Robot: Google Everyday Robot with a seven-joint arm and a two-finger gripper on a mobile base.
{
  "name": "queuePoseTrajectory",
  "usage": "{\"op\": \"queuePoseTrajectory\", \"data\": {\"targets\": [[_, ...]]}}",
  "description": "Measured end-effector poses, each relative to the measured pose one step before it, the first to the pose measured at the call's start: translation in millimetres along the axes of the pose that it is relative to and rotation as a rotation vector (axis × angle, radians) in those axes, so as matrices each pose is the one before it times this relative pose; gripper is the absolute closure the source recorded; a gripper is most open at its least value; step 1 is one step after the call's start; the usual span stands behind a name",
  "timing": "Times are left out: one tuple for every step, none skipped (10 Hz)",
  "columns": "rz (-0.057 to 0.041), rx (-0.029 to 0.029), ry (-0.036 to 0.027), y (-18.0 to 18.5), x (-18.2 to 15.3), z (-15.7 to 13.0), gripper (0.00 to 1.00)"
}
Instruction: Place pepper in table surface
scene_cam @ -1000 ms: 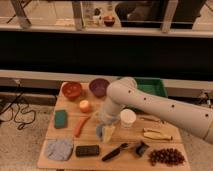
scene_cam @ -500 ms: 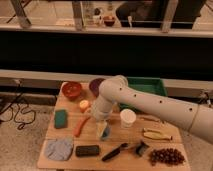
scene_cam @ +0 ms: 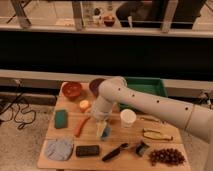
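Note:
The pepper (scene_cam: pixel 81 126), slim and orange-red, lies flat on the light wooden table surface (scene_cam: pixel 67 135) at centre left. My gripper (scene_cam: pixel 102 131) hangs at the end of the white arm, low over the table just to the right of the pepper. It stands apart from the pepper. A pale yellowish and blue shape shows at the gripper's tip; I cannot tell what it is.
A red bowl (scene_cam: pixel 72 90), a dark bowl (scene_cam: pixel 95 84) and a green tray (scene_cam: pixel 146 87) stand at the back. A round yellow-orange fruit (scene_cam: pixel 85 105), green sponge (scene_cam: pixel 61 118), white cup (scene_cam: pixel 128 118), grey cloth (scene_cam: pixel 59 148), black block (scene_cam: pixel 87 150) and grapes (scene_cam: pixel 165 156) surround the gripper.
The arm's elbow has swung a little to the left over the back of the table. The gripper stays at nearly the same spot. The pepper has not moved.

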Motion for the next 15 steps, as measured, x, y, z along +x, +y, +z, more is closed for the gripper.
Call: {"op": "queuePoseTrajectory", "data": {"targets": [[0.00362,-0.00046,-0.00189,0.78,1.28,0.42,0.20],[-0.00251,-0.00564,-0.00181,-1.13,-0.48,3.24,0.20],[-0.01004,-0.01439,-0.00321,-3.54,-4.20,9.64,0.20],[-0.00480,-0.00487,-0.00420,-5.82,-5.24,7.82,0.20],[-0.00972,-0.00797,-0.00924,-10.22,-8.57,13.37,0.20],[-0.01122,-0.00653,-0.00921,-8.24,-6.79,10.17,0.20],[-0.00629,-0.00440,-0.00519,-4.63,-2.34,5.93,0.20],[-0.00840,0.00019,-0.00430,-3.18,-0.70,1.96,0.20],[-0.01157,0.00048,-0.00521,-4.13,-0.64,2.43,0.20],[-0.00762,0.00125,-0.00352,-2.79,-0.73,0.88,0.20],[-0.00904,0.00300,-0.00634,-4.92,0.39,1.36,0.20],[-0.00720,0.00057,-0.00540,-3.76,0.07,1.67,0.20],[-0.00821,-0.00313,-0.00681,-3.56,-0.65,4.21,0.20],[-0.00361,-0.00352,-0.00375,-1.64,0.56,3.90,0.20],[-0.00348,-0.00485,-0.00451,-1.87,1.96,4.99,0.20]]}}
